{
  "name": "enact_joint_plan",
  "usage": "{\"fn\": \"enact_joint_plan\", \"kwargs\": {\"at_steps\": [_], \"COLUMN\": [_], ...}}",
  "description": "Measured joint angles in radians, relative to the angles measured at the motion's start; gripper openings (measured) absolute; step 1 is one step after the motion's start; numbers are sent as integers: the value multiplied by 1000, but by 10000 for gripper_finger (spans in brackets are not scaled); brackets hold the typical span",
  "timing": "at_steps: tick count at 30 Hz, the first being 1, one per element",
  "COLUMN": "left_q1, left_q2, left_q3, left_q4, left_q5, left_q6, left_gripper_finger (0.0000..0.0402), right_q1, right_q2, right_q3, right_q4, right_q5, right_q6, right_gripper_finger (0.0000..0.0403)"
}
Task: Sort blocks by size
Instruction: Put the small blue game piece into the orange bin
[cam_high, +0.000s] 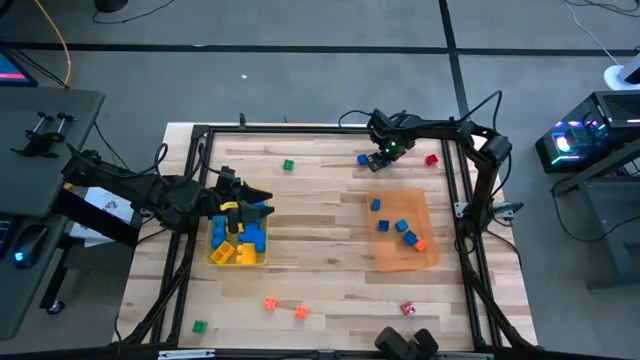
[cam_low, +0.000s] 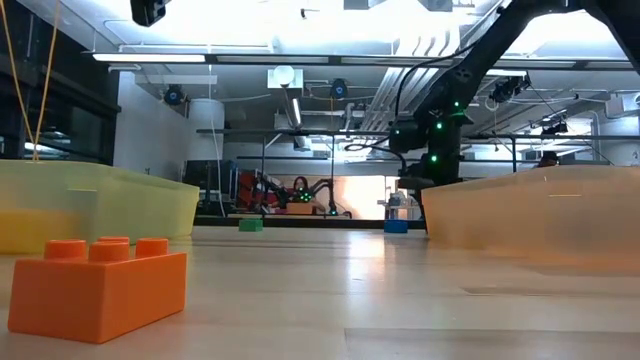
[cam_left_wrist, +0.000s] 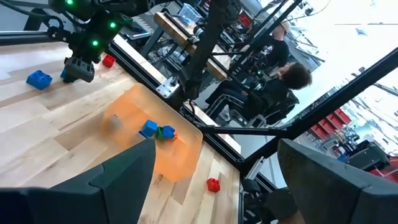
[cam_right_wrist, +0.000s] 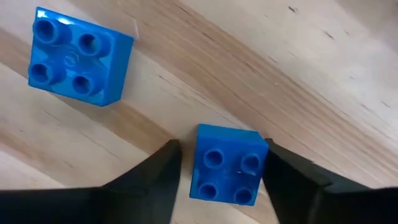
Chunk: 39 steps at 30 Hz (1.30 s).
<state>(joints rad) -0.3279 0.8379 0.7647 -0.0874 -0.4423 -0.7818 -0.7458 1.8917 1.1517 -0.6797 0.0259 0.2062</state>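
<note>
1. Wooden table (cam_high: 320, 290), framed in black rail, stands in a workshop with racks and a seated person beyond.
2. Right gripper (cam_right_wrist: 219, 163) works at the table's one o'clock edge. Its fingers (cam_right_wrist: 155, 177) stand apart, straddling a small blue block (cam_right_wrist: 227, 163) lying studs-up, one finger close on each side; no clamp is evident yet. I judge this a pick about to close.
3. A second blue block (cam_right_wrist: 79, 56) lies near it, untouched.
4. Orange tray (cam_high: 425, 215), at three o'clock, holds small blocks, evidently the destination.
5. Left gripper (cam_high: 262, 203), jaws wide and empty, waits over the yellow tray (cam_high: 212, 258) at nine o'clock, which holds the larger blue and yellow blocks.
6. Strays remain: green block (cam_high: 288, 165), red block (cam_high: 431, 159), orange blocks (cam_high: 270, 302) at six o'clock.
</note>
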Motion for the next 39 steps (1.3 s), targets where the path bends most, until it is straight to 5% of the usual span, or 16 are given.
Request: {"fn": "enact_joint_plan", "kwargs": {"at_steps": [4,12,16,24,29,34,39], "left_q1": [0,0,0,0,0,0,0], "left_q2": [0,0,0,0,0,0,0], "left_q3": [0,0,0,0,0,0,0], "left_q4": [-6,-6,-6,-6,-7,-33,-60], "left_q5": [0,1,-24,-3,148,239,265], "left_q6": [0,0,6,78,112,136,132], "left_gripper_finger": [323,323,323,323,323,323,323], "right_q1": [1,-2,47,490,811,988,1066], "right_q2": [-4,-184,-354,-619,-633,-627,-627], "right_q3": [-1,-4,-5,-64,-187,-262,-254], "right_q4": [-14,-141,-227,-389,-386,-306,-189], "right_q5": [2,24,-74,-19,32,55,113], "right_q6": [-15,-160,-109,407,890,1192,1255], "right_gripper_finger": [132,136,136,136,136,139,228]}}
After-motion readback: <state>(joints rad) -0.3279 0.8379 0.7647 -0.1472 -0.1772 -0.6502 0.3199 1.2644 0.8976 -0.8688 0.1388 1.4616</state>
